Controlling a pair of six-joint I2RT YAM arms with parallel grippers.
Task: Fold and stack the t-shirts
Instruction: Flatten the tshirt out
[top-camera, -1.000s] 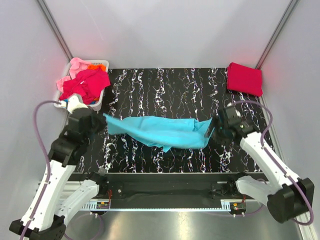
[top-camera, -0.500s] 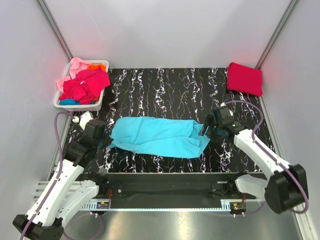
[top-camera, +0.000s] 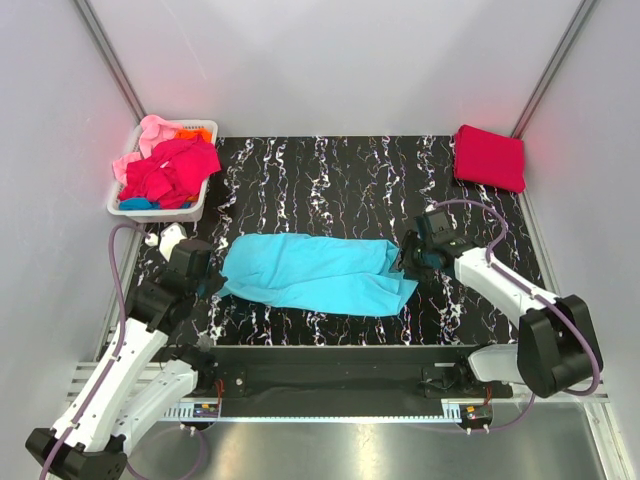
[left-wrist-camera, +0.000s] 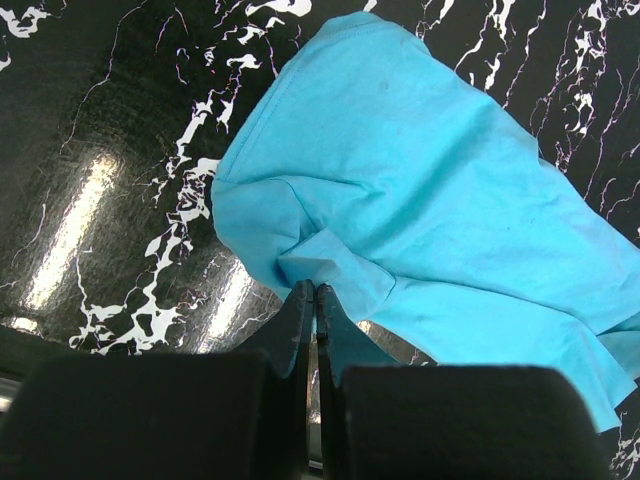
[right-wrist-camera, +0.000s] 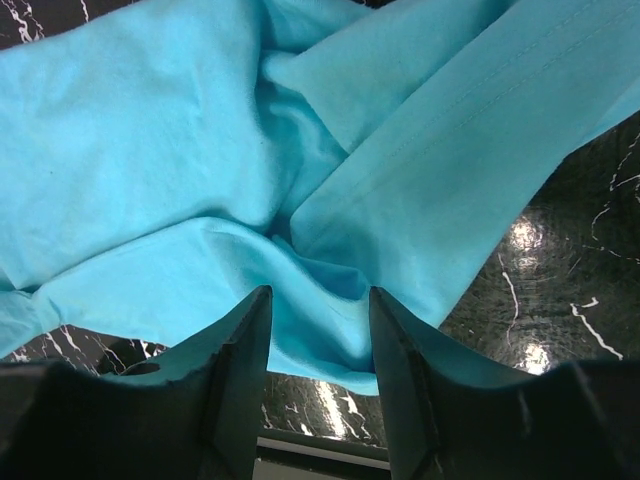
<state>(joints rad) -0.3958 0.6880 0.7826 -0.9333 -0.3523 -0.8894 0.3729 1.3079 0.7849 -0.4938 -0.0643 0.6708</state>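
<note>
A turquoise t-shirt (top-camera: 310, 272) lies spread lengthwise across the middle of the black marbled table (top-camera: 330, 180). My left gripper (top-camera: 210, 282) is at its left end. In the left wrist view the left gripper (left-wrist-camera: 311, 290) is shut, with its tips pinching a small fold of the shirt (left-wrist-camera: 430, 190). My right gripper (top-camera: 408, 262) is at the shirt's right end. In the right wrist view the right gripper (right-wrist-camera: 320, 300) is open and straddles a bunched fold of the shirt (right-wrist-camera: 150, 150). A folded crimson shirt (top-camera: 489, 157) lies at the far right corner.
A white basket (top-camera: 160, 212) at the far left holds a heap of pink, red, orange and blue shirts (top-camera: 170, 168). Grey walls close in the table on three sides. A metal rail runs along the near edge.
The left arm swung in and down toward the near edge, and the shirt's left end came with it. The shirt now lies flatter. The right gripper shifted slightly left.
</note>
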